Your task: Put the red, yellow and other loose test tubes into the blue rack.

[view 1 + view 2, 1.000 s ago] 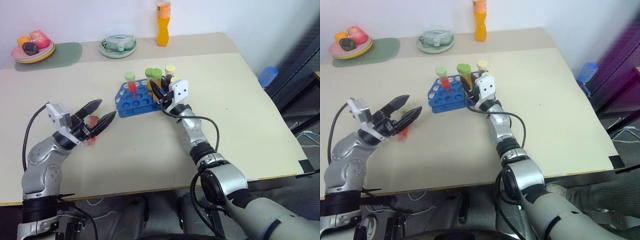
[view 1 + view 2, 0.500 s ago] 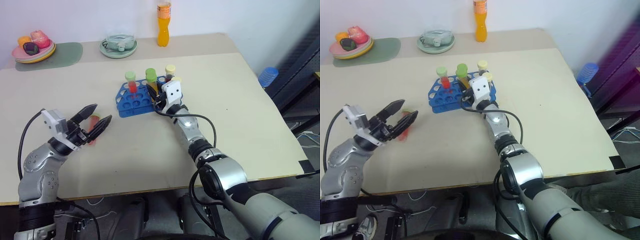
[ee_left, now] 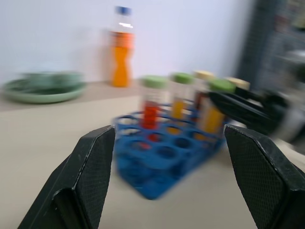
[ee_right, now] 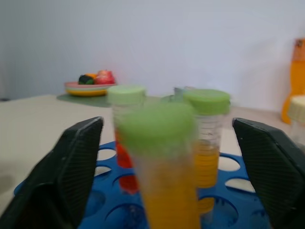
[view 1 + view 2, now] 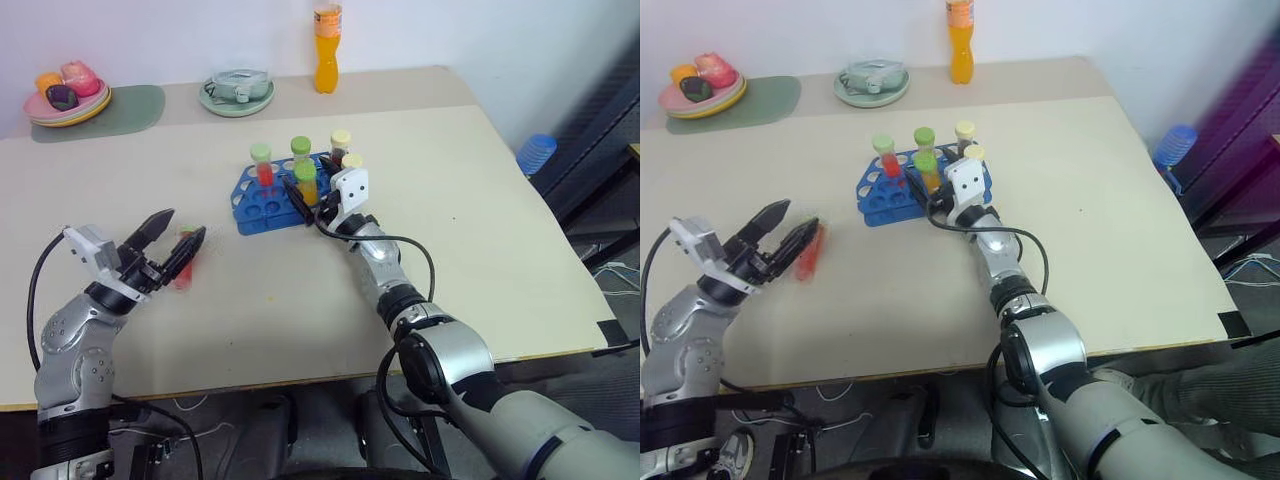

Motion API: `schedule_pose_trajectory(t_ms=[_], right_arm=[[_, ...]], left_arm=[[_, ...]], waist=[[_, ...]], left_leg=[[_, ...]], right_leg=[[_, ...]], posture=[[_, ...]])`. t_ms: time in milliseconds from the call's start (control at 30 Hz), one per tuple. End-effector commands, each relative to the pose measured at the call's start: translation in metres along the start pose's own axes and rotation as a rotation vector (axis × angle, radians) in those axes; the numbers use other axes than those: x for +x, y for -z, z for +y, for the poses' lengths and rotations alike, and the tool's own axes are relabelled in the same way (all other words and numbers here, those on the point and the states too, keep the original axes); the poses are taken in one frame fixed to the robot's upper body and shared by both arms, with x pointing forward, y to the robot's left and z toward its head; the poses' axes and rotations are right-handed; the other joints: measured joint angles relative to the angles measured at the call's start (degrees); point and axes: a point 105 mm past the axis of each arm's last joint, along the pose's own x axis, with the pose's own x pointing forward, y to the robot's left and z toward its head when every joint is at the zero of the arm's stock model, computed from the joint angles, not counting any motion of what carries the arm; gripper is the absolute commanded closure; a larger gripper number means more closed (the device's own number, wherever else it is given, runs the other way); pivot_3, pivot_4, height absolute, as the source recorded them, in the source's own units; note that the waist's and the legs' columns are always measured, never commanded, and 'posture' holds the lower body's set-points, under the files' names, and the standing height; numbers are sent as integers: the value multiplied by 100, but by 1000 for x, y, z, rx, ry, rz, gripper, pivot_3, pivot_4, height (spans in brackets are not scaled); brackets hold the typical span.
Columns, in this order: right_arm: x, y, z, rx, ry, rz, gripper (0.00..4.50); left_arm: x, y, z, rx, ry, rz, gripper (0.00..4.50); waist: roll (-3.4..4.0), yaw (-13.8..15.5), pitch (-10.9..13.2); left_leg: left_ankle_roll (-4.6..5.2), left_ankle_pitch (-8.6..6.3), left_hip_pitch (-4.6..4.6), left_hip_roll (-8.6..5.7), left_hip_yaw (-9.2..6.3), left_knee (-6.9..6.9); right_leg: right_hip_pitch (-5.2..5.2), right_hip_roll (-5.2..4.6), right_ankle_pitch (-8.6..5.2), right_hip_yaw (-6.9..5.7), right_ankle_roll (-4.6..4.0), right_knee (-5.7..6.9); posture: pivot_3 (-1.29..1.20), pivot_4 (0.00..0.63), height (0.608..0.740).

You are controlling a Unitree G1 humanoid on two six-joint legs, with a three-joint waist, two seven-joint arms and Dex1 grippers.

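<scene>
Mid-table: blue rack (image 5: 268, 198), bare top all round.

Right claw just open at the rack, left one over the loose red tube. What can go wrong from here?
1. The right claw stands open around the yellow tube it seated in the blue rack; pulling back crooked could drag or tip it.
2. The red tube lies flat on the table beside the open left claw; a poor pinch could roll it away.
</scene>
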Motion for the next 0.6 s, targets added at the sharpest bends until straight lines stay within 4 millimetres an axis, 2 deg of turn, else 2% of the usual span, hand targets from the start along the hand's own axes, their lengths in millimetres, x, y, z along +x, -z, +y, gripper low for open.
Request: schedule_pose_trajectory(t_ms=[33, 233, 400, 500, 567, 600], right_arm=[[0, -15, 0, -64, -37, -66, 320], [-29, -19, -18, -170, -98, -56, 320], [-61, -34, -36, -212, -159, -19, 320], [-85, -51, -41, -216, -232, 14, 320], [-98, -64, -40, -241, -298, 24, 320], [-105, -73, -41, -243, -336, 35, 320]], left_arm=[[2, -6, 12, 6, -95, -5, 772], [9, -9, 25, 110, -313, 67, 772], [20, -15, 19, 66, -413, 131, 772], [16, -2, 27, -14, -575, 358, 772], [14, 8, 25, -51, -609, 556, 772], [17, 6, 22, -77, -597, 603, 772]], waist=[[0, -4, 0], [0, 16, 0], [-1, 78, 0], [-1, 138, 0], [-2, 151, 0], [-2, 152, 0]], left_leg=[[0, 0, 0, 0, 0, 0], [-1, 0, 0, -1, 0, 2], [20, -12, 0, -1, 0, 3], [22, -13, 0, 0, 0, 6], [25, -15, -1, -1, -1, 9], [26, -16, -1, -2, -1, 10]], right_leg=[[0, 0, 0, 0, 0, 0], [3, -1, 0, 0, 0, -1], [4, -1, 0, 1, 0, -1], [3, 0, 0, 2, 1, 2], [5, 0, 0, 1, 1, 4], [8, 0, -1, 0, 2, 3]], posture=[[0, 150, 740], [0, 150, 740], [0, 150, 740], [0, 150, 740], [0, 150, 740], [0, 150, 740]])
